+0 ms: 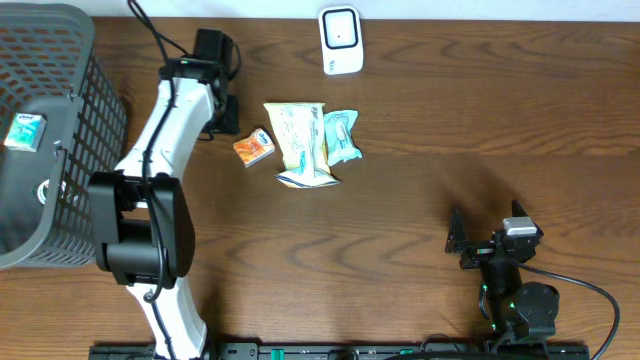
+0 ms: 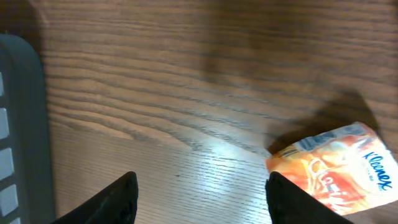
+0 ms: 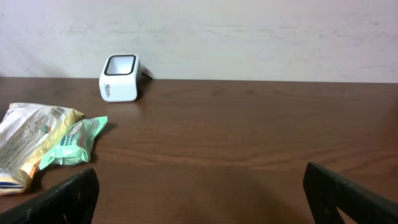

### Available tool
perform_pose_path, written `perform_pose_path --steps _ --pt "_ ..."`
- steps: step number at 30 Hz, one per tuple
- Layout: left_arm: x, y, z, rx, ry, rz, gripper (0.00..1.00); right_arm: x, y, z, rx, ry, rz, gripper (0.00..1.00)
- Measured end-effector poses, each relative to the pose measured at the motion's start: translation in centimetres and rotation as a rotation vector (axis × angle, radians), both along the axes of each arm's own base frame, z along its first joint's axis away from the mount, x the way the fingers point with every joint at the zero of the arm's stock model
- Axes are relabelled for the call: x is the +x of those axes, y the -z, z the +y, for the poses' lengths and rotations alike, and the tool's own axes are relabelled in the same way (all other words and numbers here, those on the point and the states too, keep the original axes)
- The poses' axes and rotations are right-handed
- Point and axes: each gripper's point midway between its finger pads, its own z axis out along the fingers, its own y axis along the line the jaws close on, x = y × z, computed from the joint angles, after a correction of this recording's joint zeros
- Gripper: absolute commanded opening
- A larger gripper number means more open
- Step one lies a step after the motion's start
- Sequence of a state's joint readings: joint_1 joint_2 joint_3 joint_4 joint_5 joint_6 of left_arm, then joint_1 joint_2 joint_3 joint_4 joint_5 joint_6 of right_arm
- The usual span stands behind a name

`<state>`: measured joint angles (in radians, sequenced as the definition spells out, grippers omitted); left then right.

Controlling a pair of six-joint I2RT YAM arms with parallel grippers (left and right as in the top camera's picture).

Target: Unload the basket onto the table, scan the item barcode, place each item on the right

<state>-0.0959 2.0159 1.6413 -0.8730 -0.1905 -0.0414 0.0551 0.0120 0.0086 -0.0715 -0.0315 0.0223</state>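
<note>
Left gripper (image 2: pixel 199 194) hangs beside orange tissue pack (image 2: pixel 341 169)

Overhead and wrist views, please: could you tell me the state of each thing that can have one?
left gripper: open, empty, with the orange Kleenex pack just outside one finger.
right gripper: open wide, empty.
orange Kleenex pack: lying flat, not held.
snack bag: lying flat, crumpled.
green packet: lying against the snack bag.
scanner: standing upright.
basket: upright, holding a small teal pack.
</note>
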Motion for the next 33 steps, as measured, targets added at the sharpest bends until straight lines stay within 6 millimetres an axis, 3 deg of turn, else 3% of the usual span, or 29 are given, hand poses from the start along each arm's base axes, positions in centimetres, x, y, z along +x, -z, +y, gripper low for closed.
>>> perform_pose_path --steps 7,10,11,17,23,26,33 --pt "-0.4 0.9 1.2 -0.053 -0.006 0.02 0.44 0.0 0.0 0.0 0.0 0.0 0.0 0.99" --pt "-0.8 2.1 1.0 -0.064 0.002 0.032 0.29 0.0 0.0 0.0 0.0 0.0 0.0 0.99" --pt "-1.0 2.5 0.9 -0.068 0.003 0.038 0.2 0.0 0.0 0.0 0.0 0.0 0.0 0.99" --pt "-1.4 4.3 0.6 -0.083 0.013 0.038 0.19 0.0 0.0 0.0 0.0 0.0 0.0 0.99" --pt "0.1 5.1 0.0 -0.113 0.024 -0.043 0.19 0.0 0.0 0.0 0.0 0.0 0.0 0.99" --pt "0.3 5.3 -0.1 -0.123 0.025 -0.058 0.08 0.0 0.0 0.0 0.0 0.0 0.0 0.99" --pt "-1.0 6.9 -1.8 -0.219 0.051 -0.022 0.08 0.0 0.0 0.0 0.0 0.0 0.0 0.99"
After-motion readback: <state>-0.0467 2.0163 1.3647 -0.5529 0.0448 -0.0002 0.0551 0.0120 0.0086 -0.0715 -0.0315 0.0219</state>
